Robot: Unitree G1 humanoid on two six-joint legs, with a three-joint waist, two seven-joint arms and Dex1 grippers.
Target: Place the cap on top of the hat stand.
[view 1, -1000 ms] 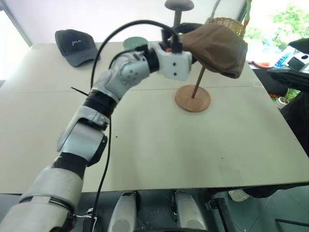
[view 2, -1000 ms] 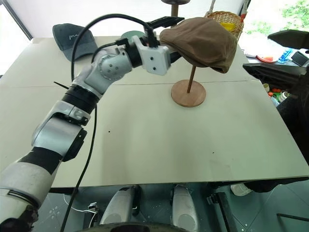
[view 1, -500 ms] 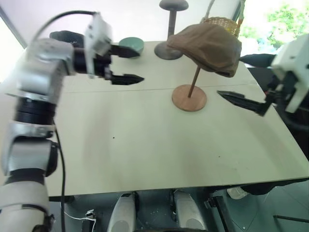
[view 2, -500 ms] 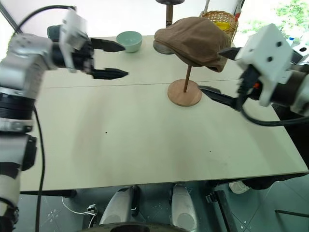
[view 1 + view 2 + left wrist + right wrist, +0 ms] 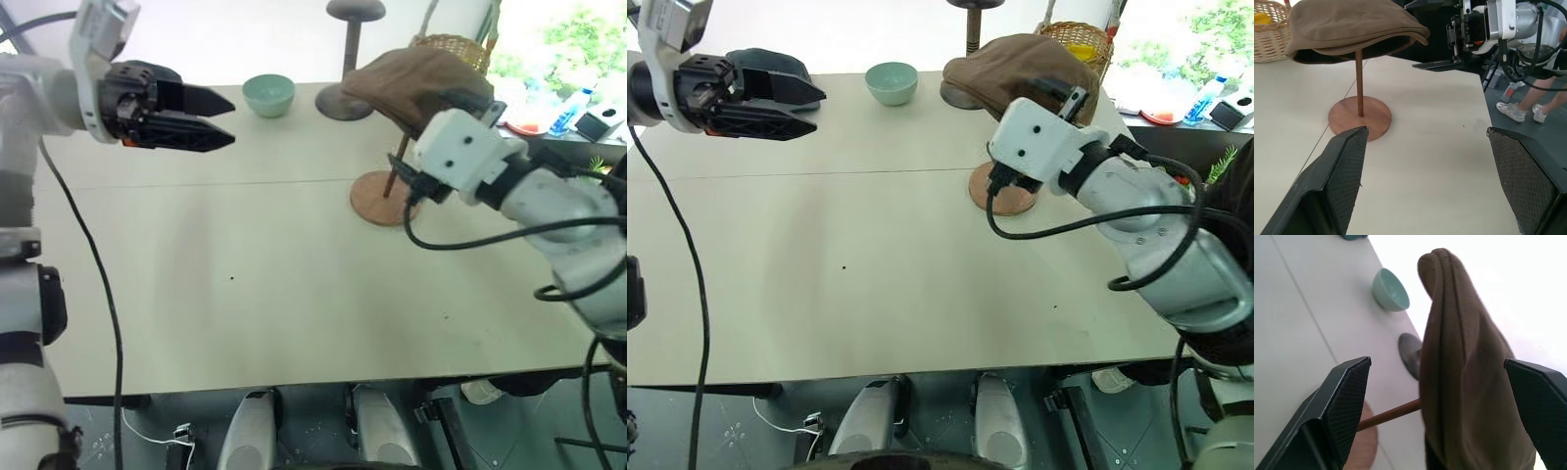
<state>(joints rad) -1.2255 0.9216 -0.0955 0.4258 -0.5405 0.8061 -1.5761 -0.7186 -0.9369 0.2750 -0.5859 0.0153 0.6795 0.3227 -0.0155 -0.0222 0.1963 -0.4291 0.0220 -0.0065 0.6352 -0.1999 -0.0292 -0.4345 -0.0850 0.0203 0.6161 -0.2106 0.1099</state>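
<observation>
The brown cap (image 5: 421, 83) is seen draped over the top of the hat stand (image 5: 1359, 103), whose thin rod leans up from a round wooden base resting on the pale bench (image 5: 294, 284); the right pincer (image 5: 1432, 406) is held spread wide with nothing clasped, its fingers (image 5: 1342, 401) standing to either side of the cap, and whether they touch the fabric cannot be told; from the head views that pincer is hidden behind its white wrist housing, just in front of the stand. The left pincer (image 5: 201, 122) is also spread wide and empty, raised above the bench and pointed across toward the stand, which lies well apart from it, beyond the tip of the left finger, to the upper left in the left wrist view. Beyond the left pincer a pale green bowl (image 5: 268, 94) sits on the bench; a dark grey stand (image 5: 353, 59) is placed behind the cap, and a wicker basket (image 5: 1268, 29) beside it.
</observation>
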